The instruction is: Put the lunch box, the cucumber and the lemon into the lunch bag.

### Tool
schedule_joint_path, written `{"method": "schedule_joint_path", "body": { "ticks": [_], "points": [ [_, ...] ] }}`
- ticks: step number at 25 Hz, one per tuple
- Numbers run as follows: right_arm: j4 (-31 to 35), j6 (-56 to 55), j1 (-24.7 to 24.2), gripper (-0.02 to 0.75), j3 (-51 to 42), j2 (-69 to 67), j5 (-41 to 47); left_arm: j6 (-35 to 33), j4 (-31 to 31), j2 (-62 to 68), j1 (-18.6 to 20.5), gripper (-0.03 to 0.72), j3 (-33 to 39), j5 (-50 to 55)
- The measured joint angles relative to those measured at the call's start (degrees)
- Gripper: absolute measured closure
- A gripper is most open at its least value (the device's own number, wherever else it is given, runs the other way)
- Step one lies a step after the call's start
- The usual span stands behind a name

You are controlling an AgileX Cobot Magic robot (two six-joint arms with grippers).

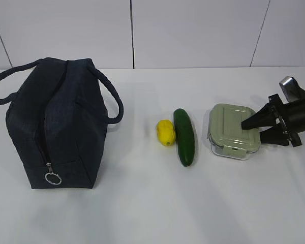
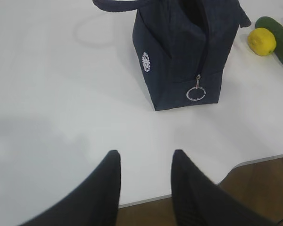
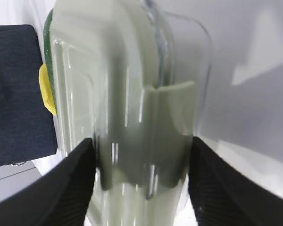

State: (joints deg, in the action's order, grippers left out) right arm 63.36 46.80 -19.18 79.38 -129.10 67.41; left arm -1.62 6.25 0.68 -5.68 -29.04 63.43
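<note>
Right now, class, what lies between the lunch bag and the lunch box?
In the exterior view, the lemon and cucumber lie between lunch bag and lunch box.

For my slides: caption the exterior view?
Right tool straddling sage-lidded clear lunch box, beside dark green cucumber.

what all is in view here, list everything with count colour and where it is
lunch bag: 1, dark navy, left side of the table, upright, zipper with ring pull on its near end
lemon: 1, yellow, centre, right of the bag, beside the cucumber
cucumber: 1, dark green, centre, between lemon and lunch box
lunch box: 1, clear with pale green lid, right side
table: 1, white, under everything
left gripper: 1, black, open over bare table near the front edge, short of the bag
right gripper: 1, black, fingers either side of the lunch box
</note>
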Motion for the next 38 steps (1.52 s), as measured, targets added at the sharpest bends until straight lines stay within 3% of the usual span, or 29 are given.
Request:
{"method": "schedule_joint_path", "body": {
  "ticks": [38],
  "points": [
    [0.21,0.00,0.00,0.355,0.00,0.00,0.00,0.00,0.00,0.00,0.00,0.449,0.00,0.00]
  ]
}}
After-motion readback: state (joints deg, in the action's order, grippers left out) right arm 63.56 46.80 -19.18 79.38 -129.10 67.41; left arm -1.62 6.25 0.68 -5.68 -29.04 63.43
